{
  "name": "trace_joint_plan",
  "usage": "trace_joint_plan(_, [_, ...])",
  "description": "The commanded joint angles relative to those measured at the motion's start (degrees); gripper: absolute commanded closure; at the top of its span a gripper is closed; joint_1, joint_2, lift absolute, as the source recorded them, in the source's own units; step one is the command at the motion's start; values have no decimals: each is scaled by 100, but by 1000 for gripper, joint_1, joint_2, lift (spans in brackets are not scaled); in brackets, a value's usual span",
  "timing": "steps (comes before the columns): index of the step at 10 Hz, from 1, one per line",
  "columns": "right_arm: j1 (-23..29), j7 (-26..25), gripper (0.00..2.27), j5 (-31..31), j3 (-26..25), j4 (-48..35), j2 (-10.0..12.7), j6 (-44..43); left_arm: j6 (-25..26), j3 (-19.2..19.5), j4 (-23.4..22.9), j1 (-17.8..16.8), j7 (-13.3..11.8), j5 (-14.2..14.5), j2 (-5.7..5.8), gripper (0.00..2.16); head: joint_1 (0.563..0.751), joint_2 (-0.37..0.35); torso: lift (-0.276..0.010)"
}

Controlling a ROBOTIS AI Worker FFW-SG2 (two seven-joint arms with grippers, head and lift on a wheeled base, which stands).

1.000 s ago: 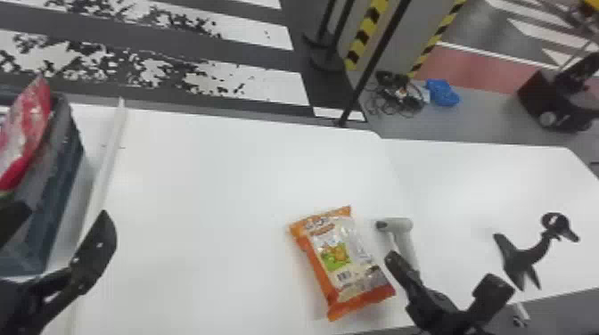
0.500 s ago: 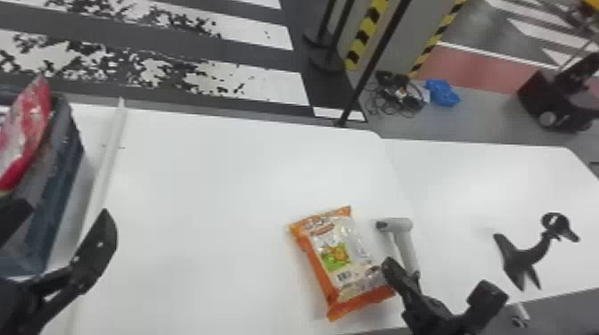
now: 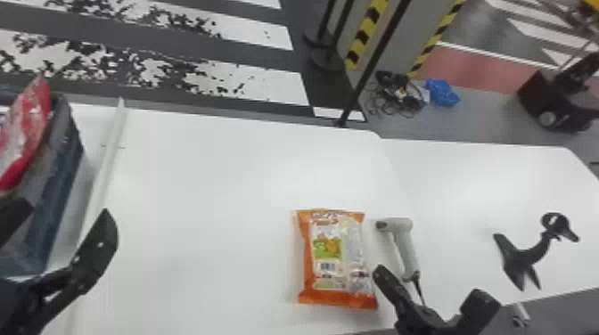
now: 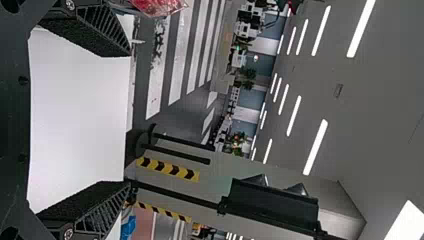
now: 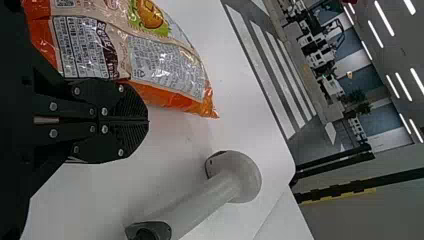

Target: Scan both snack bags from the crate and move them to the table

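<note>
Crate point(image 3: 53, 209) at the head view's left edge, red bag point(image 3: 26, 129) inside it, tilted and poking above the rim. Can't tell what else is down in there. Orange bag point(image 3: 332, 258) is out of the crate, lying flat on the table point(image 3: 200, 214), printed label side up.

Vs the earlier frame: orange bag has turned. It lay slanted, now it's nearly square in the head view, near end swung left. Right gripper point(image 3: 381, 272) tip has shifted slightly left, now right by the bag's edge. Scanner point(image 3: 403, 245) hasn't moved, on the table just right of the bag, with that gripper's tip between them.

Grippers: right is closed up, pads together, empty. Left point(image 3: 67, 214) is wide, empty, beside the crate. Black stand point(image 3: 526, 258) further right on the table.
</note>
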Motion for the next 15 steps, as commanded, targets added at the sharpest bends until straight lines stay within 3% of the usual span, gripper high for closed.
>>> trace_joint_plan(1, [30, 0, 2256, -27, -42, -56, 5, -26, 0, -15, -28, 24, 0, -4, 0, 76, 695, -350, -87])
trace_joint_plan(4, [65, 17, 2256, -35, -113, -733, 5, -131, 0, -33, -107, 103, -9, -22, -9, 76, 695, -350, -87])
trace_joint_plan(7, [109, 281, 2256, 105, 388, -1031, 5, -96, -264, -50, -116, 209, 0, -57, -26, 76, 695, -350, -87])
trace_joint_plan(10, [-31, 325, 2256, 720, 977, -548, 5, -1098, -387, -24, -177, 279, 140, -57, -44, 76, 695, -299, -87])
trace_joint_plan(15, [-365, 281, 2253, 1116, 1355, 445, 5, -1748, -317, -33, -221, 297, 246, -57, -70, 76, 695, -210, -87])
